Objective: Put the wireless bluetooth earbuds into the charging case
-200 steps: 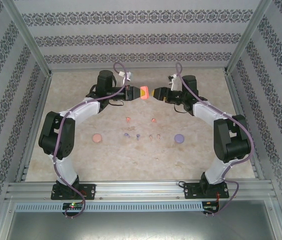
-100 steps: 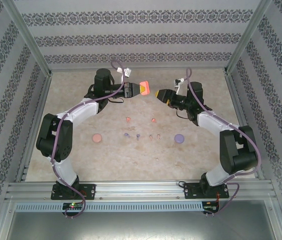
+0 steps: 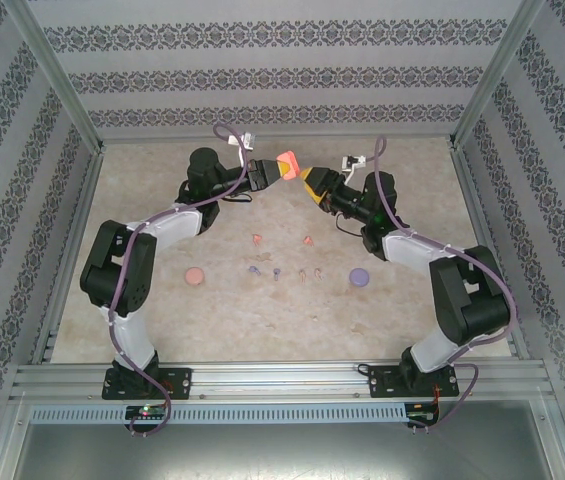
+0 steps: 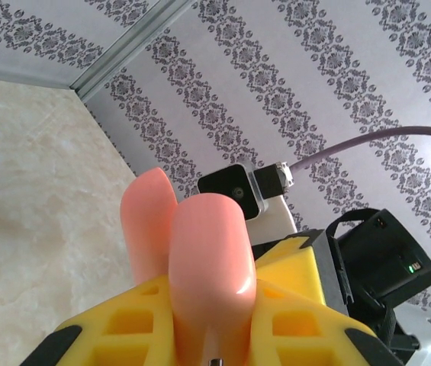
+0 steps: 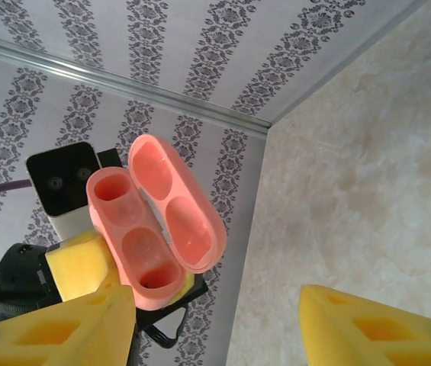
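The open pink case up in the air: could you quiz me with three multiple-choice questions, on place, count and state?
1. The open case is: A) on the table B) in the left gripper C) against the wall
2. Count of small round cases on the table: A) one B) two C) five
3. The held case's sockets: A) empty B) holding buds C) under a shut lid
1 B, it clamps the base; 2 B, one pink, one purple; 3 A, lid up, both hollows bare.
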Robot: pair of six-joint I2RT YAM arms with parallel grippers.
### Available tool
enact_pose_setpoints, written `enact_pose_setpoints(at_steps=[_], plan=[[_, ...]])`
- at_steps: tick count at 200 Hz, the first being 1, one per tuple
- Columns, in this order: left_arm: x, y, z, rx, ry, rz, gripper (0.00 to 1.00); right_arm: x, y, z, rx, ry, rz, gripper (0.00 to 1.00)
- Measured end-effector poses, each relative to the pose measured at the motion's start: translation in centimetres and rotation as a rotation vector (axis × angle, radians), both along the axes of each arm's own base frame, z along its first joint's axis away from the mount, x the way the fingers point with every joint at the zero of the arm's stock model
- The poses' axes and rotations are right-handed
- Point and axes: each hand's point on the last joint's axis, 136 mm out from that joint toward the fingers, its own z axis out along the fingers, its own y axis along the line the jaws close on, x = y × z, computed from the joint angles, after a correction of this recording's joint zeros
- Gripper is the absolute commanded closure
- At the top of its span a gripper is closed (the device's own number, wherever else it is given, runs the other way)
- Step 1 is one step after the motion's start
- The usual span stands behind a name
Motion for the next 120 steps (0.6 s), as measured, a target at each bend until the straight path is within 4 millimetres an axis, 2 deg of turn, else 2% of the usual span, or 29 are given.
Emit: enact_pose_setpoints(at_steps=[64, 120], plan=[[-0.1, -0.3, 0.7, -0.035, -0.016, -0.002, 1.0, 1.6, 0.3, -0.1, 0.036, 0.022, -0.025, 0.49], [-0.4, -0.7, 0.8, -0.04, -0.027, -0.011, 1.0, 2.5, 0.7, 0.4, 0.079, 0.018, -0.021, 0.59]])
